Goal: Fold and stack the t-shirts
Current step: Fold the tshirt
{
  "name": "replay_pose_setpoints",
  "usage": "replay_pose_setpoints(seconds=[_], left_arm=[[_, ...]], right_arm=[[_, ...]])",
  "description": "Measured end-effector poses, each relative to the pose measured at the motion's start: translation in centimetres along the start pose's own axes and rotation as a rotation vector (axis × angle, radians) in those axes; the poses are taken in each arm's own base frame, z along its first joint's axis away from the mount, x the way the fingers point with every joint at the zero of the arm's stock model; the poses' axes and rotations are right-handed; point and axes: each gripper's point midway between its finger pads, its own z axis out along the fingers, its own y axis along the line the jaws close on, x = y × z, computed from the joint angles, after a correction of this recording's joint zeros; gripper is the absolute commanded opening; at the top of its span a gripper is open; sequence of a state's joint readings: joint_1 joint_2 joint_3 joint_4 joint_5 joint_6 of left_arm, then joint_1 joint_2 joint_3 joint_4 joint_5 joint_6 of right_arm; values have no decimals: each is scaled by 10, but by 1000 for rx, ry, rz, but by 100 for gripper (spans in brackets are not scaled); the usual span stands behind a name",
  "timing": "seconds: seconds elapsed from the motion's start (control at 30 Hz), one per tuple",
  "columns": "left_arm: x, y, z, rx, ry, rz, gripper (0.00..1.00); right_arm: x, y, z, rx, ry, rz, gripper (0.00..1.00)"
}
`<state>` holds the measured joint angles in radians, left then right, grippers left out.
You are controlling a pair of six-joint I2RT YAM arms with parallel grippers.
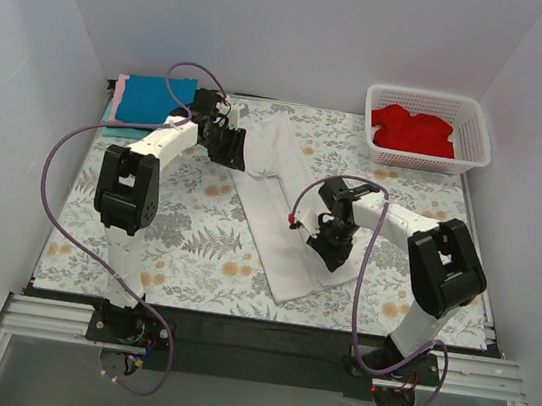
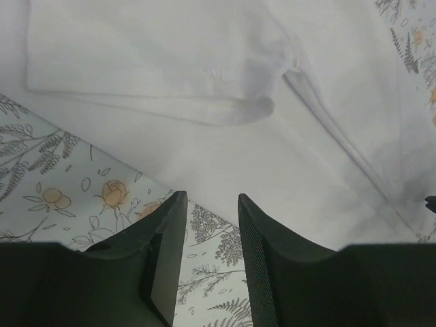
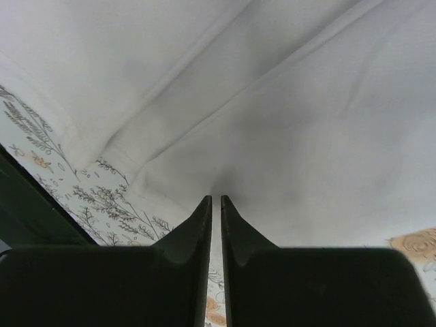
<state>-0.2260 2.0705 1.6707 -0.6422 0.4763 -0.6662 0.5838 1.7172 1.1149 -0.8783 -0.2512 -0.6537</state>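
A white t-shirt [image 1: 274, 198] lies as a long strip, folded lengthwise, slanting across the middle of the floral cloth. My left gripper [image 1: 230, 149] is open at its far left edge; in the left wrist view the gripper [image 2: 211, 197] stands over bare cloth just short of the shirt's edge [image 2: 225, 136]. My right gripper [image 1: 330, 252] is at the shirt's near right edge. In the right wrist view the gripper [image 3: 216, 199] is shut over the white cloth [image 3: 272, 102]. A folded blue t-shirt [image 1: 152, 98] lies on a pink one [image 1: 119, 91] at the back left. A red t-shirt [image 1: 412, 130] lies in the basket.
The white lattice basket [image 1: 428, 163] stands at the back right corner. The floral table cloth [image 1: 195, 243] covers the table between white walls. A dark table edge [image 3: 34, 211] shows at the left of the right wrist view. Purple cables loop off both arms.
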Motion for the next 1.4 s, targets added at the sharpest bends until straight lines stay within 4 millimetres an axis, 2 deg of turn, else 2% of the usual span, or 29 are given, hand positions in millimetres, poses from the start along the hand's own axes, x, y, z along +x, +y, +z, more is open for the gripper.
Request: replay_pose_setpoints(seconds=[0.1, 0.2, 0.3, 0.37, 0.5, 0.57, 0.63, 0.7, 0.73, 0.8, 0.93, 1.03, 1.13, 1.3, 1.4], left_arm=[[19, 1, 5, 3, 46, -30, 35], [24, 2, 7, 3, 58, -38, 35], [27, 2, 7, 1, 67, -43, 35], [28, 2, 6, -1, 70, -45, 35], [31, 1, 5, 3, 84, -52, 35], [33, 0, 4, 8, 94, -57, 34], [33, -2, 3, 11, 99, -59, 34], [32, -3, 2, 17, 99, -59, 34], [32, -4, 2, 21, 98, -59, 34], [32, -6, 2, 31, 100, -62, 34], [34, -10, 4, 47, 106, -72, 33], [39, -13, 8, 56, 120, -78, 32], [49, -11, 18, 60, 150, -93, 31], [67, -1, 37, 41, 204, -118, 30], [64, 1, 41, 44, 203, -123, 29]], right_arm=[[13, 2, 17, -19, 61, 5, 15], [11, 6, 18, -12, 77, -21, 15], [3, 21, 24, -30, 84, -62, 15], [-6, 43, 31, -70, 88, -115, 16], [-28, 104, 46, -225, 70, -231, 21], [-42, 129, 45, -312, 42, -267, 23], [-63, 140, 34, -357, -24, -284, 23], [-89, 137, 17, -363, -115, -292, 23], [-101, 131, 7, -356, -163, -287, 24], [-121, 108, -17, -317, -255, -254, 24], [-148, 34, -58, -173, -383, -137, 22], [-161, -28, -74, -58, -428, -46, 20], [-164, -65, -66, 8, -408, 15, 19], [-160, -94, -28, 52, -334, 84, 18], [-155, -108, -9, 82, -299, 121, 18]])
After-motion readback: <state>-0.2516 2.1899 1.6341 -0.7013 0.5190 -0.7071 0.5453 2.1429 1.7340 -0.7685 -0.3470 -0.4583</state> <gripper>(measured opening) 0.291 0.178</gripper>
